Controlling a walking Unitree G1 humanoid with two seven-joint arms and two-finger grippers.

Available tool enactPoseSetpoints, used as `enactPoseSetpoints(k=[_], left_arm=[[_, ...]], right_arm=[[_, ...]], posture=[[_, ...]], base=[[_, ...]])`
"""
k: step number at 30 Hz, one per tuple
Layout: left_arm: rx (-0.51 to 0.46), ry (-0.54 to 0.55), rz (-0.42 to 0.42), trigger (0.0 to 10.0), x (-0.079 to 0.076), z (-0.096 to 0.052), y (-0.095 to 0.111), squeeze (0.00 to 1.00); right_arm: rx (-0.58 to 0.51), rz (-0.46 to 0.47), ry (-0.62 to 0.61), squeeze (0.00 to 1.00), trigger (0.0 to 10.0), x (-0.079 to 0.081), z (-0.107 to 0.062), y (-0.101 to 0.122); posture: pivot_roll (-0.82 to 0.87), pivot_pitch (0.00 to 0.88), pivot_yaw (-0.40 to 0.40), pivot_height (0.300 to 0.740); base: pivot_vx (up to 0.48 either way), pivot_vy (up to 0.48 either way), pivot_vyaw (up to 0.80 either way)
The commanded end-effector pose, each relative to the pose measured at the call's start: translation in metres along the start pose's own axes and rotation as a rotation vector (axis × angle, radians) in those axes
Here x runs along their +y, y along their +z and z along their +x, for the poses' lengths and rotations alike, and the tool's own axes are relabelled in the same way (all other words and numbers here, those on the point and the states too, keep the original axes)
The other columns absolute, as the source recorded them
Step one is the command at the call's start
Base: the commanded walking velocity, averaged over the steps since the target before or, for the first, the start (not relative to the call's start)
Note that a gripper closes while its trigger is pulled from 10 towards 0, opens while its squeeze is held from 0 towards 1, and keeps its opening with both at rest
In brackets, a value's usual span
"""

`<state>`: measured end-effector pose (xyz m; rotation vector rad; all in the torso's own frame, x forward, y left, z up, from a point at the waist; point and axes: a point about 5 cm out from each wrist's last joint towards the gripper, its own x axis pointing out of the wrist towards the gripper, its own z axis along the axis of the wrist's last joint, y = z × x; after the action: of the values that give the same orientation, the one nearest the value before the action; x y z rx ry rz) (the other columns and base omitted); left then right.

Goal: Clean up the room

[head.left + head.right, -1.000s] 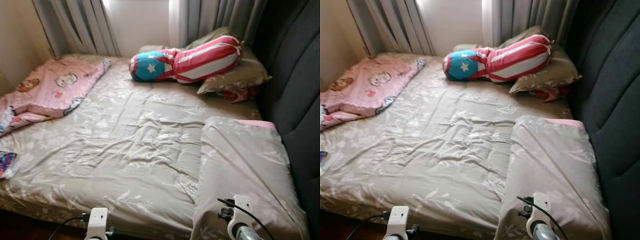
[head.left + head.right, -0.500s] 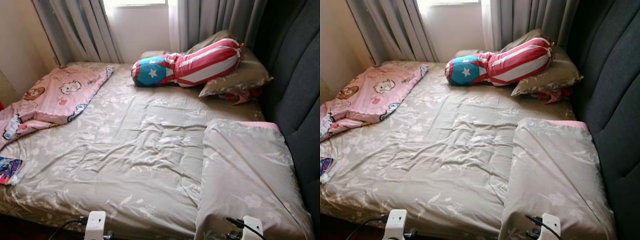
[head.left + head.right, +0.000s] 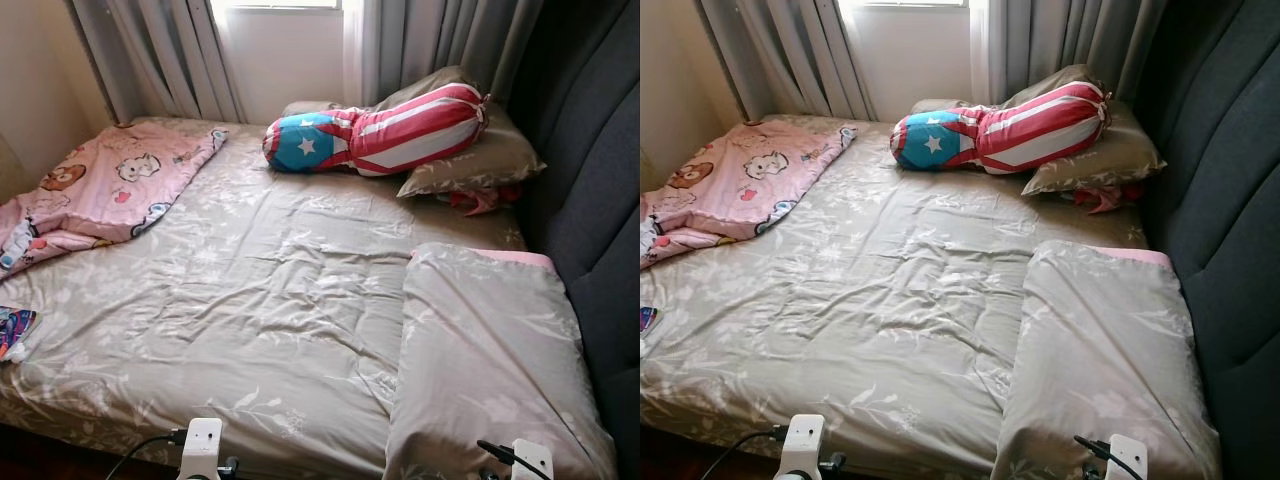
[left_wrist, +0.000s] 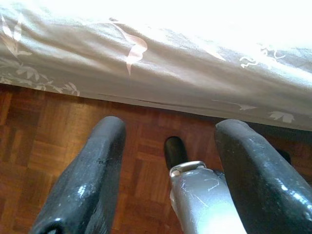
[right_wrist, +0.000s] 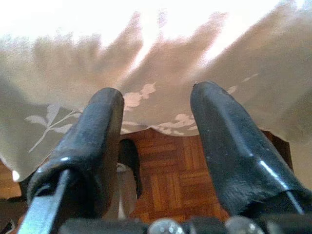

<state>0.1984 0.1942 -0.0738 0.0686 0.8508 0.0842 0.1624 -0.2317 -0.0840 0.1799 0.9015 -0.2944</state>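
Bed (image 3: 250, 330) w/ creased grey leaf-print sheet; pink cartoon blanket (image 3: 100, 190) rumpled at far left, striped bolster (image 3: 380, 130) on pillows. Left gripper (image 4: 165, 175) & right gripper (image 5: 156, 146) low by mattress edge over parquet, fingers apart, empty.

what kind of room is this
A bedroom, most likely. A wide bed in a grey leaf-print sheet takes up most of the view, with a padded dark headboard along one side, pillows and a striped bolster near it, and curtains over a window behind.
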Motion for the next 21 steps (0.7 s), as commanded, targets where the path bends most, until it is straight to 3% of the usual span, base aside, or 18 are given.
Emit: enactPoseSetpoints(k=[1,8,14,17,21], left_arm=[[0.019,0.029,-0.013,10.0,0.01,-0.002,-0.006,0.0],[0.025,0.039,-0.005,10.0,0.018,-0.003,-0.009,0.0],[0.014,0.051,-0.009,10.0,0.021,-0.003,-0.007,0.0],[0.02,0.067,-0.02,10.0,0.024,-0.004,-0.01,0.0],[0.033,0.071,-0.019,10.0,0.026,-0.006,-0.015,0.0]], right_arm=[[0.017,-0.02,0.024,0.0,10.0,0.007,0.001,-0.001],[0.027,-0.019,0.053,0.0,10.0,0.021,0.001,-0.007],[0.048,-0.031,0.072,0.0,10.0,0.027,0.0,-0.013],[0.06,-0.111,0.102,0.0,10.0,0.028,-0.001,-0.015],[0.056,-0.101,0.099,0.0,10.0,0.026,-0.001,-0.014]], posture=[[-0.05,0.004,-0.018,0.74],[-0.05,0.0,0.03,0.74],[-0.06,0.017,-0.008,0.74],[-0.06,0.048,-0.059,0.74],[-0.04,0.067,-0.062,0.74]], base=[[0.0,0.0,0.0],[0.0,0.0,0.0],[0.0,0.0,0.0],[0.0,0.0,0.0],[0.0,0.0,0.0]])
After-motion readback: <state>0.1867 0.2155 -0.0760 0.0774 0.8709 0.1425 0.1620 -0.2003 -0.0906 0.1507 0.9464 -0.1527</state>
